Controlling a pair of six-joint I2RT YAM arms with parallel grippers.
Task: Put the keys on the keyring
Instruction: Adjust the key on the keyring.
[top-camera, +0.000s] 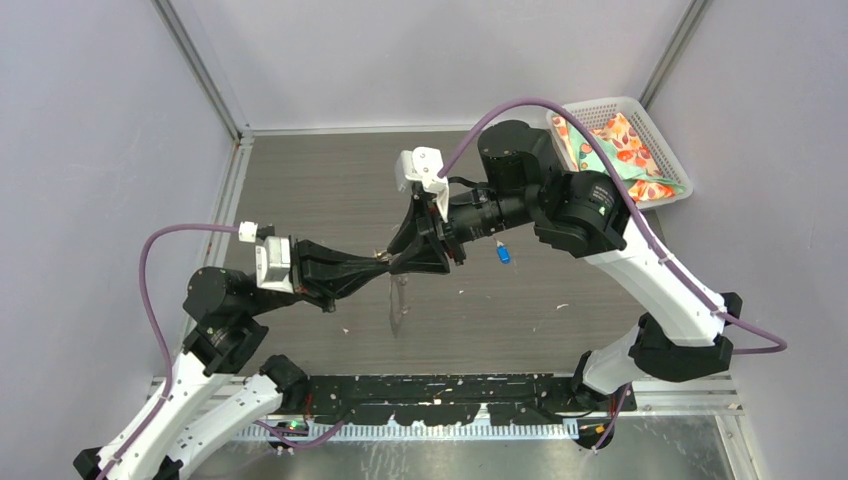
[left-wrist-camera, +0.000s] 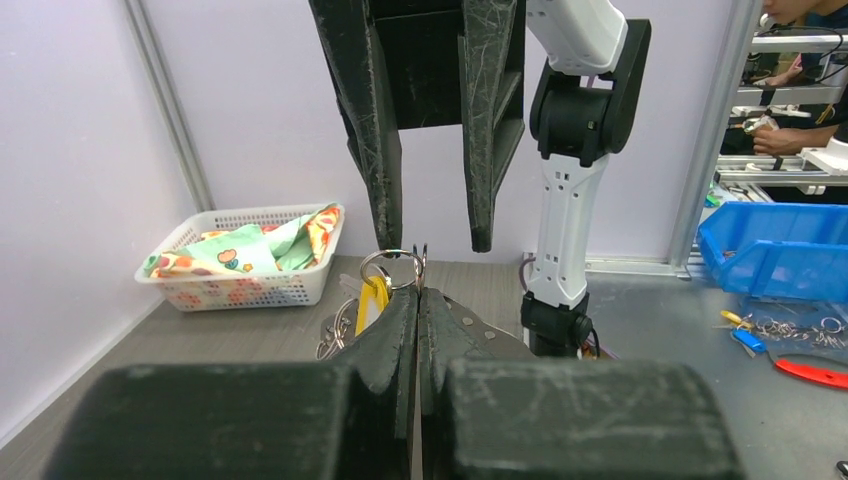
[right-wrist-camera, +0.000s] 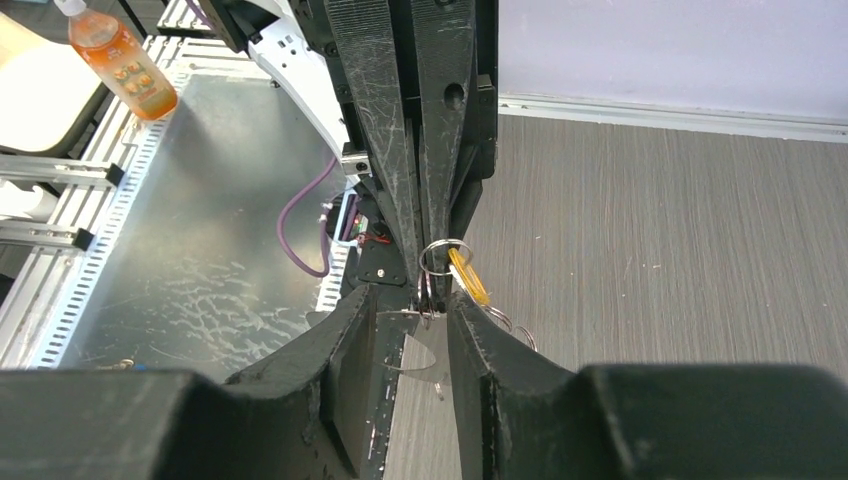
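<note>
Keyring (left-wrist-camera: 392, 254) sits right at the tips of your left fingers (left-wrist-camera: 395, 330), lifted clear of the bench (top-camera: 330, 190) near its middle. Those fingers are clenched tight together with no gap between them, gripping the small metal ring at its lower edge. The yellow key (left-wrist-camera: 372, 300) hangs from the ring just beside the fingertips, head down, and a few more thin metal loops (left-wrist-camera: 335, 335) dangle under it.

Your right fingers (right-wrist-camera: 350, 350) come in from the opposite side, tip to tip with the left ones. They stand apart, one on either side of the ring and the left fingertips, with bench showing through the gap. You cannot tell from these views whether either right finger touches the ring.

The blue key (top-camera: 503, 254) lies on the bench on its own, to the right of where the two sets of fingers meet and just below the right arm's wrist, well apart from the ring.

At the far right corner of the bench a white basket (top-camera: 640, 115) holds a colourful patterned cloth (top-camera: 620, 140).
</note>
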